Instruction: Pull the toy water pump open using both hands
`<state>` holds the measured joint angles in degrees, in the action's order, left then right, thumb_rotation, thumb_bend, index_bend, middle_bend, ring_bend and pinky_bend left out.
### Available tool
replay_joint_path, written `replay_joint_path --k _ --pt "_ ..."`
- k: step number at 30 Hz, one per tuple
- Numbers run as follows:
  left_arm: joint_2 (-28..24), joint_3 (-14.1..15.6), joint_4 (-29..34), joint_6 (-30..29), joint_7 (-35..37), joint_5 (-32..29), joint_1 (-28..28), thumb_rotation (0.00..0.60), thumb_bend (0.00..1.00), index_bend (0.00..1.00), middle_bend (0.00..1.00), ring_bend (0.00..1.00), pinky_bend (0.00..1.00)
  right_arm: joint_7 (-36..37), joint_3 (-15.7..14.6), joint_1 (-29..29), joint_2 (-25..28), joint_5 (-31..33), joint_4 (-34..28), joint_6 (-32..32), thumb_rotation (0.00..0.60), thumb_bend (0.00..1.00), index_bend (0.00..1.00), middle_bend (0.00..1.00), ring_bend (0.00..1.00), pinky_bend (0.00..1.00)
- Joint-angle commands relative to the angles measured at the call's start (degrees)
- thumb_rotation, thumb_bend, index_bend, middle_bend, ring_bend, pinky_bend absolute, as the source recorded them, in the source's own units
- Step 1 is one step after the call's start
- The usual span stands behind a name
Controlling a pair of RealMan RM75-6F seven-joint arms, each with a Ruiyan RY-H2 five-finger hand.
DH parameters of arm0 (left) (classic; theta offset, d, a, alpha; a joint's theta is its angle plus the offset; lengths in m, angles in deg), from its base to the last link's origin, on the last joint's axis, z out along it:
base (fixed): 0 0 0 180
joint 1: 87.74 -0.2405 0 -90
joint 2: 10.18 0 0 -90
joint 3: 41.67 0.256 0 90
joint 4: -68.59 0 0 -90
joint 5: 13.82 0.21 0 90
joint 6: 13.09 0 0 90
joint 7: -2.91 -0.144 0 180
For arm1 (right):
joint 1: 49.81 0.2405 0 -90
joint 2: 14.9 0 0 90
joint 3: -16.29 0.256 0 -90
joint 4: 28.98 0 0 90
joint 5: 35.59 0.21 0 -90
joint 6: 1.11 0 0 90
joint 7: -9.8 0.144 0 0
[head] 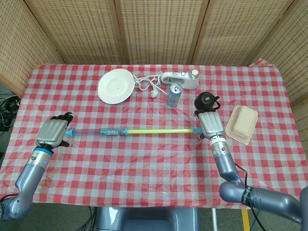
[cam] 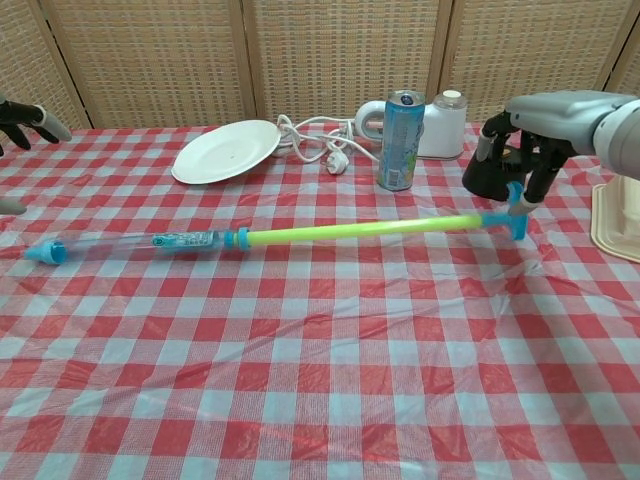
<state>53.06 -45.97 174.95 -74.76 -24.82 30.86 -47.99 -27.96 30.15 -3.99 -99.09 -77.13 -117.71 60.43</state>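
The toy water pump (head: 120,131) (cam: 200,239) lies pulled out long across the checked cloth, with a clear barrel on the left and a yellow-green rod (cam: 360,231) on the right. Its blue tip (cam: 45,252) rests on the cloth. My left hand (head: 53,131) (cam: 22,115) is beside that tip with its fingers spread and nothing in them. My right hand (head: 211,124) (cam: 530,135) hangs over the blue handle (cam: 512,218), fingers open loosely around it.
A white plate (head: 115,85), a white corded appliance (head: 179,79), a drink can (head: 174,95) and a black lidded cup (head: 206,101) stand behind the pump. A beige box (head: 242,124) sits right of my right hand.
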Motion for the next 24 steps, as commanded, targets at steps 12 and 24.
replay_joint_path --k 12,24 --pt "-1.26 0.29 1.34 -2.31 10.33 10.16 -5.51 0.600 0.22 0.09 0.00 0.02 0.01 2.58 -2.55 -2.50 0.30 -4.41 -2.60 3.74 0.600 0.21 0.18 0.09 0.14 0.12" --pt "5.66 5.96 -5.74 -21.59 8.61 28.35 -18.12 0.600 0.22 0.00 0.00 0.00 0.00 15.63 -12.94 -15.75 3.71 -27.18 -5.05 18.33 0.600 0.21 0.08 0.00 0.00 0.00"
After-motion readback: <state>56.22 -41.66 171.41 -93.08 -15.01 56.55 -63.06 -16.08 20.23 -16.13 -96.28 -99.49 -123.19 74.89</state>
